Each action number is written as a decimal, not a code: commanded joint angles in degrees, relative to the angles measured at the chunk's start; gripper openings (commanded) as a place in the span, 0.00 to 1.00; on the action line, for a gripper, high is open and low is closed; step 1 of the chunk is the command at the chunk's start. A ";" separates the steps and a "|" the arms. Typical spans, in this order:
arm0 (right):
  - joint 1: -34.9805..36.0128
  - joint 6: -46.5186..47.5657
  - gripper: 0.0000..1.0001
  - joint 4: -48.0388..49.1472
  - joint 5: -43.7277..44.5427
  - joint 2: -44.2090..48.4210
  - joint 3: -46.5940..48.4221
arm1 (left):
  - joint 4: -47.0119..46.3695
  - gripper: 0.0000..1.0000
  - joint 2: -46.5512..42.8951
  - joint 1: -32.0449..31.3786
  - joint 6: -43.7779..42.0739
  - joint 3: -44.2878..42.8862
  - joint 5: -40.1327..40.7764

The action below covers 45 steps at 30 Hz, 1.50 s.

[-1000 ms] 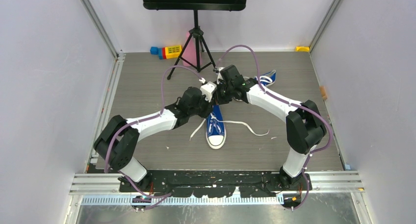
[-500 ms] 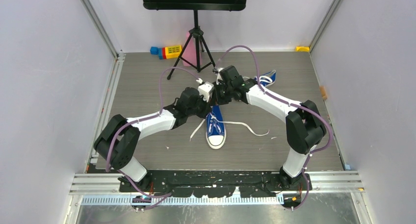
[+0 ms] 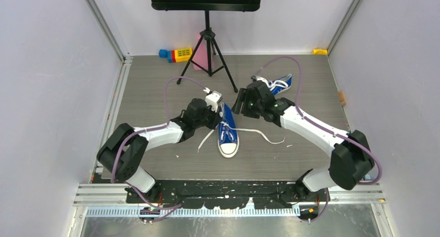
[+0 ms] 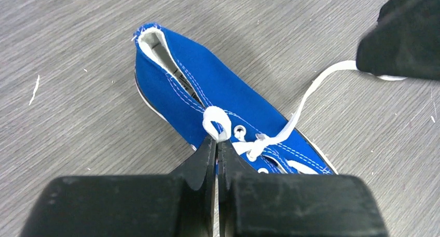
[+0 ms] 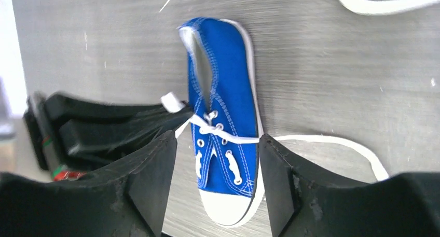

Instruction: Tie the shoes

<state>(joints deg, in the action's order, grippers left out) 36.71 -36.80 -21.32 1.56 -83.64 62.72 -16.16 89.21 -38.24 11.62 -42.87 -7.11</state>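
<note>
One blue shoe [image 3: 228, 133] lies mid-floor with its white toe cap toward the arm bases. My left gripper [image 4: 218, 139] is shut on a small loop of its white lace [image 4: 216, 124] beside the top eyelets. In the top view the left gripper [image 3: 218, 112] sits at the shoe's heel end. The other lace end [image 3: 262, 133] trails right across the floor. My right gripper [image 5: 217, 143] hangs open above that shoe [image 5: 228, 117], holding nothing. The second shoe [image 3: 280, 83] lies behind the right arm, partly hidden.
A black tripod stand [image 3: 207, 45] rises at the back centre, with coloured toy blocks [image 3: 176, 54] beside its legs. A yellow object [image 3: 320, 51] sits in the back right corner. White walls close in left and right.
The right gripper has opened and drawn back to the right, away from the left one. The left gripper has shut on the lace loop and stayed at the shoe.
</note>
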 commanded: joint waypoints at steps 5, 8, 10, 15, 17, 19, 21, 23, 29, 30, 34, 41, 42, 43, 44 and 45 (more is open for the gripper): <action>1.04 -41.02 0.66 -2.74 18.64 5.66 -10.56 | -12.12 0.00 -2.69 0.27 0.06 3.15 -0.06; 2.61 -48.98 0.65 -3.94 19.26 3.39 -10.82 | -14.33 0.00 -2.64 0.26 0.14 4.02 -0.98; 3.52 -52.77 0.64 -4.55 18.90 1.69 -10.79 | -15.61 0.00 -2.81 0.23 0.14 4.77 -1.64; 5.00 -62.35 0.60 -2.75 19.59 0.29 -13.24 | -15.81 0.00 -3.86 0.22 0.16 5.28 -2.59; 5.04 -63.71 0.60 -2.91 20.26 -0.38 -13.22 | -15.21 0.00 -4.42 0.22 0.14 5.27 -2.73; 5.04 -64.45 0.59 -2.93 20.60 -1.49 -12.74 | -14.36 0.00 -4.93 0.21 0.16 5.26 -2.73; 4.98 -65.00 0.58 -2.73 19.93 -3.04 -12.10 | -13.95 0.00 -5.37 0.26 0.24 5.26 -2.85; 5.31 -65.51 0.55 -2.05 19.01 -4.26 -11.72 | -13.70 0.00 -5.51 0.27 0.25 5.26 -3.08; 5.83 -67.35 0.54 -0.37 19.35 -7.15 -11.82 | -12.96 0.00 -6.17 0.19 0.25 5.26 -3.58; 5.83 -67.31 0.54 -0.04 19.29 -7.83 -11.55 | -12.80 0.00 -6.11 0.16 0.25 5.26 -3.67; 5.75 -67.31 0.39 0.53 19.00 -10.09 -10.84 | -11.60 0.00 -5.83 0.17 0.18 5.00 -3.72; 3.31 -62.62 0.00 -1.79 23.82 -6.35 -12.67 | -3.27 0.00 -4.92 0.19 1.76 3.50 -0.98; 2.77 -61.16 0.00 -2.02 24.22 -5.90 -12.89 | -2.48 0.00 -4.56 0.22 1.89 3.43 -0.47; 2.14 -59.57 0.00 -2.10 24.46 -5.43 -13.15 | -1.59 0.00 -4.15 0.16 1.92 3.00 0.10; 1.53 -58.03 0.00 -2.22 24.52 -4.89 -13.46 | -0.36 0.00 -3.77 0.21 1.86 2.44 0.69; 0.88 -56.76 0.00 -2.53 24.70 -4.38 -13.94 | 1.19 0.00 -3.32 0.21 1.83 1.85 1.37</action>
<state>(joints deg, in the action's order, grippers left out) 39.68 -99.07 -22.37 21.06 -91.77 49.78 -19.53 85.14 -38.24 12.93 -37.91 -8.64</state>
